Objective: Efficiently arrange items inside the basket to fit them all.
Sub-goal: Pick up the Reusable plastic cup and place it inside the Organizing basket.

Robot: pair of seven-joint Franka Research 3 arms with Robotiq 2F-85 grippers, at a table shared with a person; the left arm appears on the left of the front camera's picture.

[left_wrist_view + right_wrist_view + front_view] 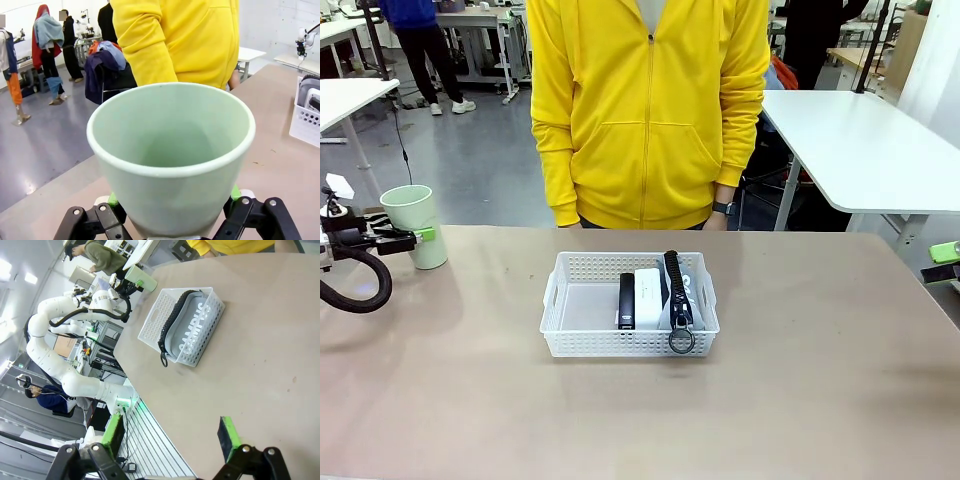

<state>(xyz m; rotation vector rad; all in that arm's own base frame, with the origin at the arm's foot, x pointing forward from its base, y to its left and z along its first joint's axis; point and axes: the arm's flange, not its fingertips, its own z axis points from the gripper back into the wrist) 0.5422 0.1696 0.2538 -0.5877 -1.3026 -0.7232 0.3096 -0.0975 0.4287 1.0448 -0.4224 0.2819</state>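
Front view: the white perforated basket (630,320) sits at the middle of the tan surface (800,390), just in front of a person in a yellow zip hoodie (645,110) standing at the far edge. Inside it, toward its right end, three items stand on edge side by side: the black stapler (626,300), then the small white box (648,292) touching it, then the grey zip pouch (684,300), whose black zipper runs along the top and whose ring pull (681,341) hangs over the basket's near rim. The basket's left part is bare. The pale green cup (417,226) stands upright near the far left corner of the surface, well apart from the basket. The left hand (408,238) reaches in from the left edge and is clenched on the cup, a green pad showing against its wall.

Left wrist view: the cup (172,160) stands between the left hand's (172,227) fingers, green pads pressed to both sides of its lower wall. The basket's end (306,120) shows at the right edge.

Right wrist view: the right hand (172,432) hovers released over bare surface, its green pads wide apart with nothing between them. Farther off lies the basket (182,322), with the pouch (192,332) against its near wall.
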